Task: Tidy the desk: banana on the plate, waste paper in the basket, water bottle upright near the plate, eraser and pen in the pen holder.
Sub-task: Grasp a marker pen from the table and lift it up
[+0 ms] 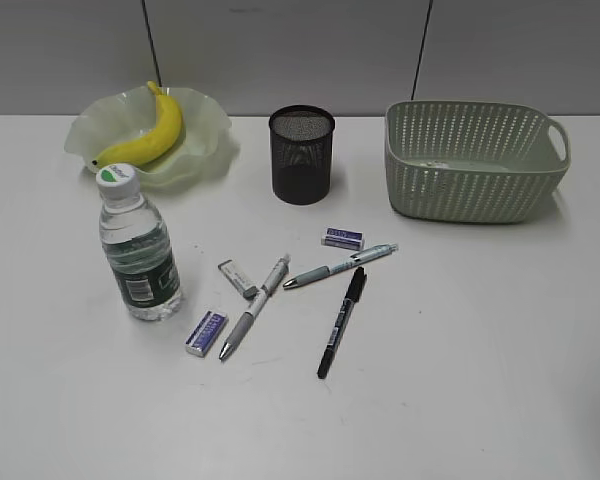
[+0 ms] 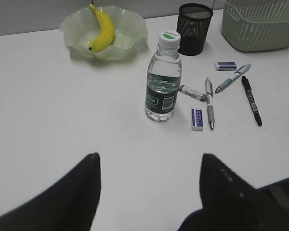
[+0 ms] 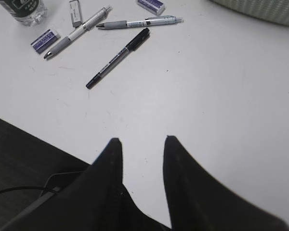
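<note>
Exterior view: wide white tabletop (image 1: 500, 380), seen from the front at a slant.
Basket (image 1: 475, 160): back right; pale paper seems to lie inside, but it's hard to tell.
Plate (image 1: 195, 140): back left, wavy rim, banana (image 1: 150, 135) lying in it; that step looks done.
Water bottle (image 1: 138, 250): upright, front left, near the plate; also looks done.
Pen holder (image 1: 301, 153): back centre between plate and basket, apparently empty.
Pens: grey pen (image 1: 253, 305), blue-grey pen (image 1: 340, 265) and black marker (image 1: 341, 322), flat in the middle, still to be put away.
Erasers: three small blocks (image 1: 206, 332) (image 1: 342, 238) (image 1: 238, 278) among the pens, also left.
Left pincer (image 2: 147, 192): spread wide, holding nothing, above bare tabletop.
Right pincer (image 3: 142, 144): narrowly parted, holding nothing.
</note>
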Motion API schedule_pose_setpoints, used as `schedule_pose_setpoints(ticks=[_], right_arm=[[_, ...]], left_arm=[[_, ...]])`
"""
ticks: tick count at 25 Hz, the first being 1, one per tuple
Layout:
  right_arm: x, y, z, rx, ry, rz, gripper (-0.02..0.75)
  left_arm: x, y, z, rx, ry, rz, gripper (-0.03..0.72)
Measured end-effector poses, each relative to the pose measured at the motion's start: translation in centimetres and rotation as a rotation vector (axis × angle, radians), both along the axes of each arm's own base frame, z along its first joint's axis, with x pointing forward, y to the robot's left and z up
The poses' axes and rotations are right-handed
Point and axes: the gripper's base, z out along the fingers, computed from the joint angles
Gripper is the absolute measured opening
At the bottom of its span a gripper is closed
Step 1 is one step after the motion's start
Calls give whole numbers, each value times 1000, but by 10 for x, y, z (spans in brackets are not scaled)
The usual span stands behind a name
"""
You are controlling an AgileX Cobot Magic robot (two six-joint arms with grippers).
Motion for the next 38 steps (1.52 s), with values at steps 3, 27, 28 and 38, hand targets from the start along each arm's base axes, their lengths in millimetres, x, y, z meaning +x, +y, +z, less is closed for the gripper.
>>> schedule_pose_setpoints(ticks=[3, 27, 28, 38], right_arm=[[56, 23, -4, 2, 160, 6, 244], [226, 195, -180, -268, 917, -384, 342], [226, 197, -182, -254, 925, -387, 343], [228, 197, -210, -289, 947, -400, 321]], left_arm=[[0, 0, 0, 13, -5, -11, 475], [0, -1, 0, 29, -11, -21, 463], [0, -1, 0, 30, -12, -22, 462], [0, -1, 0, 30, -12, -22, 451]])
